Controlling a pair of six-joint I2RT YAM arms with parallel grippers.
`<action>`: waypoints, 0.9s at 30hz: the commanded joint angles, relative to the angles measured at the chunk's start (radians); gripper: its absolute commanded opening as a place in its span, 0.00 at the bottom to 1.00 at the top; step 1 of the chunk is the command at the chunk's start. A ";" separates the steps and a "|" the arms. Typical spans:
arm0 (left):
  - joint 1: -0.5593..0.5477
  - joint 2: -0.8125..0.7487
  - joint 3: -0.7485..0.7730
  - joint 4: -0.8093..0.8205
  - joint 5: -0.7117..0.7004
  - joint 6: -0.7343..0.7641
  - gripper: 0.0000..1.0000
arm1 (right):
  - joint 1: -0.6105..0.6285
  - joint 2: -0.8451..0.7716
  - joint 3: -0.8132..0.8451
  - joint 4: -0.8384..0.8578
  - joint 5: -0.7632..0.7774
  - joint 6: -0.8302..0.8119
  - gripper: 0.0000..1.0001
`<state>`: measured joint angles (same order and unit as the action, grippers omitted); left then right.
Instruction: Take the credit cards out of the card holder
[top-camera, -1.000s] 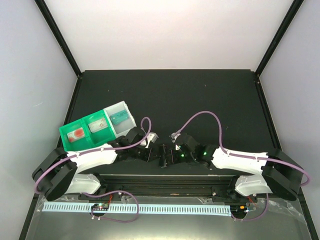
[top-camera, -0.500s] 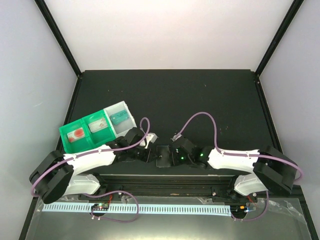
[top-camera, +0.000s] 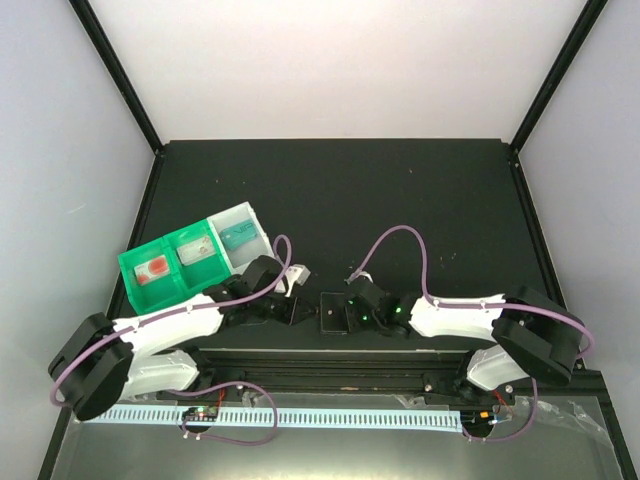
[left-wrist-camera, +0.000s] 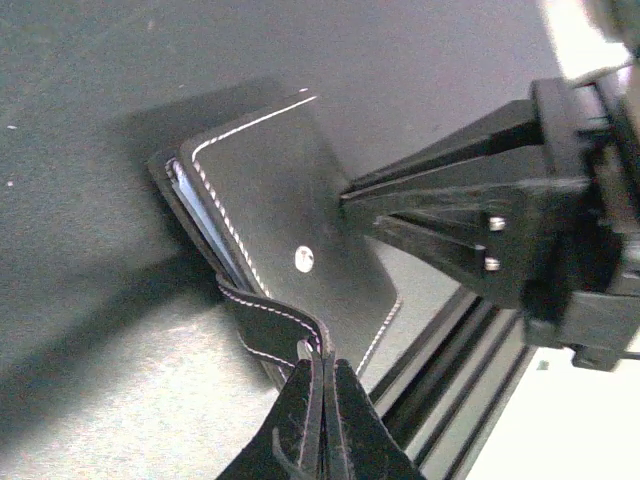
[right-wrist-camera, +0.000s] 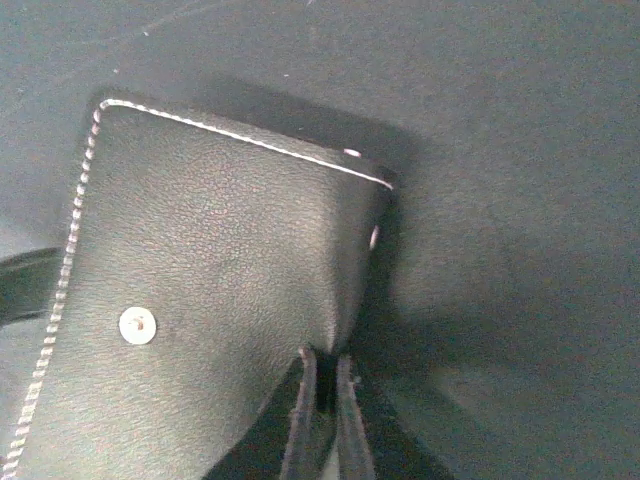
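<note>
A: How many holders?
B: One card holder (top-camera: 328, 310), mid near edge of the counter (top-camera: 400, 200), between two grippers.
A: Fingers?
B: The left gripper (left-wrist-camera: 320, 375) pinches its strap (left-wrist-camera: 262, 318). The right gripper (right-wrist-camera: 322, 400) nips its cover edge, fingers nearly together. One three-compartment tray (top-camera: 195, 258) sits by the left edge.

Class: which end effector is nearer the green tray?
Left. The left end effector sits just right of the green tray, at the card holder's left edge; the right end effector is beyond the holder, farther away.
</note>
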<state>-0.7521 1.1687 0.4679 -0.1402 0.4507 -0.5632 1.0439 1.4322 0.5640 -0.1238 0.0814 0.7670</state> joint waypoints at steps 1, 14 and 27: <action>0.003 -0.084 -0.022 0.076 0.078 -0.069 0.02 | -0.005 -0.018 -0.007 -0.079 0.085 0.001 0.12; 0.003 -0.130 -0.007 0.105 0.130 -0.133 0.02 | -0.004 -0.191 -0.004 -0.073 -0.097 -0.033 0.42; 0.003 -0.128 0.035 0.074 0.141 -0.143 0.02 | -0.002 -0.175 0.024 -0.052 -0.143 -0.079 0.55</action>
<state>-0.7521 1.0447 0.4564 -0.0769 0.5545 -0.6952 1.0420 1.2476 0.5701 -0.1989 -0.0555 0.7109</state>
